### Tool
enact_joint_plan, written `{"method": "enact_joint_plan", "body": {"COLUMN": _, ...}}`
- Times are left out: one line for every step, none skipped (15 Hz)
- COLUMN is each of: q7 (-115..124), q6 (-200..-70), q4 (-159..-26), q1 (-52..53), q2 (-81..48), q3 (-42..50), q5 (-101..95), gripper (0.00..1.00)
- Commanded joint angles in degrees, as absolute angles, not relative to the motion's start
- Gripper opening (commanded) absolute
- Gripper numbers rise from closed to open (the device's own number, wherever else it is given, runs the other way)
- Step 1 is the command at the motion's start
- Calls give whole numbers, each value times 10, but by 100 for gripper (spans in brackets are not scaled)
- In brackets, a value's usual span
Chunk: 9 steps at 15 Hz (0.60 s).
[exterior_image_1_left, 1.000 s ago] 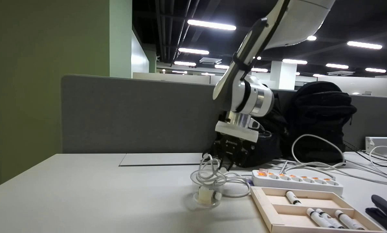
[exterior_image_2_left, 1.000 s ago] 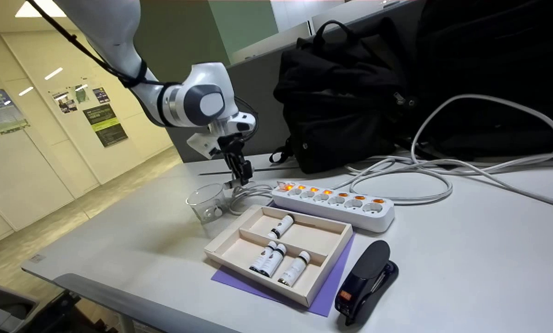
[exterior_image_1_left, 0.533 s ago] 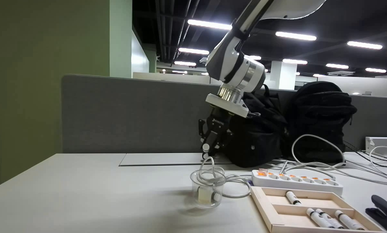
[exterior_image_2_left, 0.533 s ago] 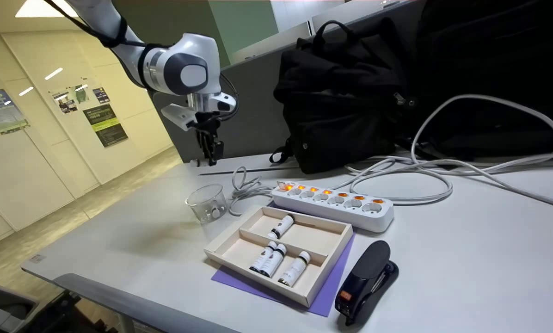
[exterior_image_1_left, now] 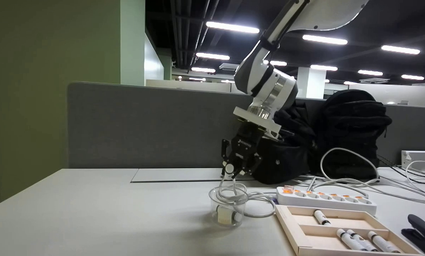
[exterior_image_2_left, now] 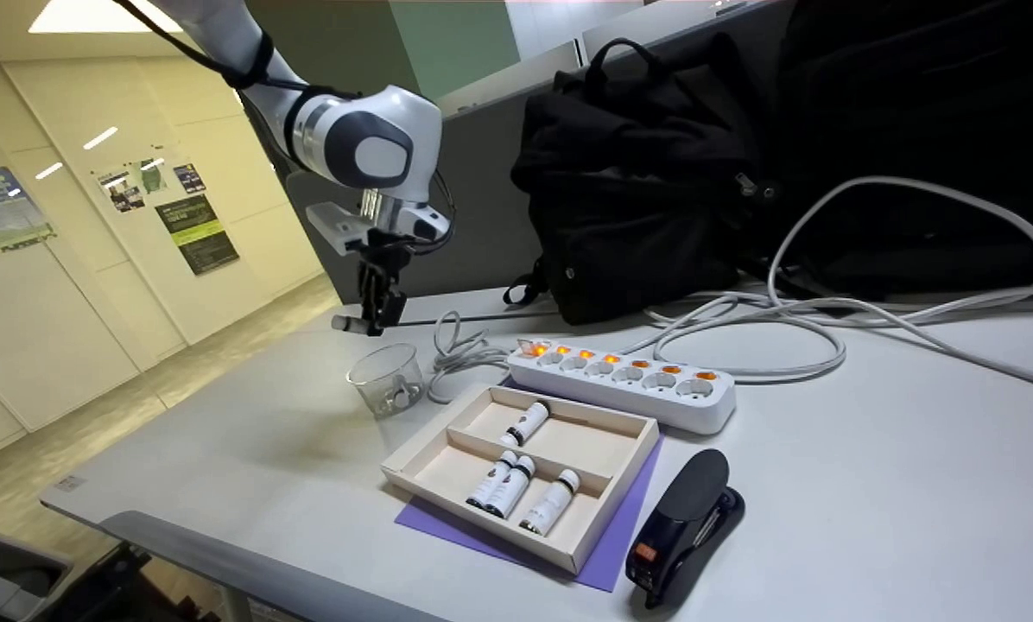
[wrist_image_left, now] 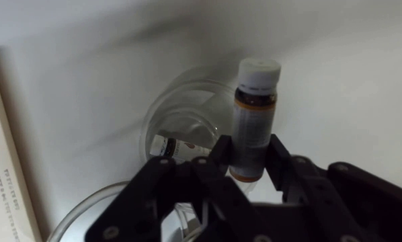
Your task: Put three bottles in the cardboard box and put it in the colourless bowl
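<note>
My gripper (exterior_image_1_left: 232,172) is shut on a white-labelled bottle (wrist_image_left: 253,124) with a white cap, its fingers around the lower half. In an exterior view the gripper (exterior_image_2_left: 366,323) holds the bottle above the clear bowl (exterior_image_2_left: 363,389), slightly to its back side; the two are apart. The bowl also shows in an exterior view (exterior_image_1_left: 215,213) and beside the held bottle in the wrist view (wrist_image_left: 150,116). At least one bottle (wrist_image_left: 177,148) lies inside it, partly hidden by a finger. The tan cardboard box (exterior_image_2_left: 587,434) has bottles (exterior_image_2_left: 510,486) in both compartments.
A white power strip (exterior_image_2_left: 620,386) lies behind the box. A coiled cable (exterior_image_2_left: 469,350) lies right beside the bowl. Black backpacks (exterior_image_2_left: 633,190) stand at the back against a grey partition (exterior_image_1_left: 148,124). A black stapler (exterior_image_2_left: 685,527) and purple sheet (exterior_image_2_left: 616,540) are near the box.
My gripper rose from low behind the bowl, near the cable coil, and moved over towards the bowl. In the last half second it came down a little. The bottle stays held.
</note>
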<state>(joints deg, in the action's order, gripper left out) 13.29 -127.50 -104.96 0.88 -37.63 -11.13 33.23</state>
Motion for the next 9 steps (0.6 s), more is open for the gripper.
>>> {"method": "enact_joint_plan", "body": {"q7": 137, "q6": -1230, "q4": -1035, "q1": 5, "q2": -390, "q3": -95, "q5": 347, "gripper": 62}}
{"method": "enact_joint_plan", "body": {"q7": 135, "q6": -1222, "q4": -1036, "q1": 4, "q2": -389, "q3": -92, "q5": 349, "gripper": 68}}
{"method": "enact_joint_plan", "body": {"q7": 134, "q6": -1215, "q4": -1038, "q1": 4, "q2": -386, "q3": -89, "q5": 347, "gripper": 75}}
{"method": "enact_joint_plan", "body": {"q7": 135, "q6": -1206, "q4": -1045, "q1": 3, "q2": -376, "q3": -84, "q5": 342, "gripper": 83}}
{"method": "enact_joint_plan", "body": {"q7": 136, "q6": -1201, "q4": -1054, "q1": 4, "q2": -366, "q3": -77, "q5": 336, "gripper": 89}}
{"method": "enact_joint_plan", "body": {"q7": 135, "q6": -1193, "q4": -1066, "q1": 4, "q2": -350, "q3": -67, "q5": 323, "gripper": 97}}
{"method": "enact_joint_plan", "body": {"q7": 114, "q6": -1194, "q4": -1080, "q1": 5, "q2": -333, "q3": -56, "q5": 301, "gripper": 99}}
{"method": "enact_joint_plan", "body": {"q7": 101, "q6": -1189, "q4": -1091, "q1": 9, "q2": -317, "q3": -43, "q5": 264, "gripper": 100}}
{"method": "enact_joint_plan", "body": {"q7": 68, "q6": -1180, "q4": -1106, "q1": 1, "q2": -300, "q3": -39, "q5": 238, "gripper": 100}}
